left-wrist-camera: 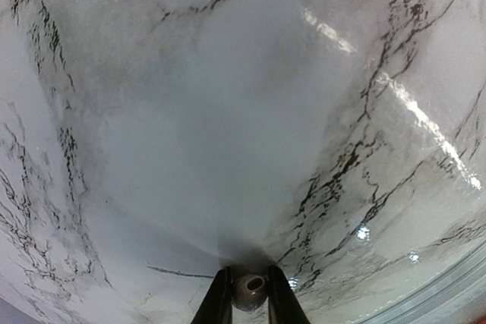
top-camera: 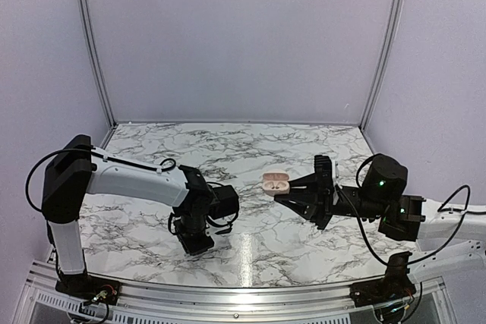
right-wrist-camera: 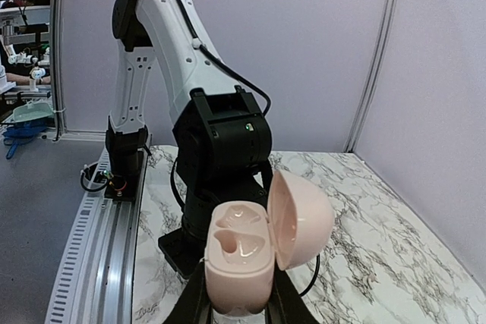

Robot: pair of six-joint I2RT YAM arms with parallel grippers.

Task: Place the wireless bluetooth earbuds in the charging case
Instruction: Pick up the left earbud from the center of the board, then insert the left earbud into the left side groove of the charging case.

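Observation:
My right gripper (right-wrist-camera: 239,310) is shut on the charging case (right-wrist-camera: 241,263), a cream-pink pebble with its hinged lid (right-wrist-camera: 302,220) open to the right and both sockets empty. In the top view the case (top-camera: 275,182) is held above the table's middle by the right gripper (top-camera: 279,193). My left gripper (left-wrist-camera: 247,301) is shut on one small dark earbud (left-wrist-camera: 250,290), its rounded tip with a hole facing up toward the wrist camera. In the top view the left gripper (top-camera: 199,242) points down at the marble, left of the case. The second earbud is not in view.
The marble table (top-camera: 250,240) spreads under both arms. The left arm's black wrist (right-wrist-camera: 222,149) stands right behind the case in the right wrist view. A metal rail (top-camera: 228,294) runs along the near edge. Lilac walls close the back.

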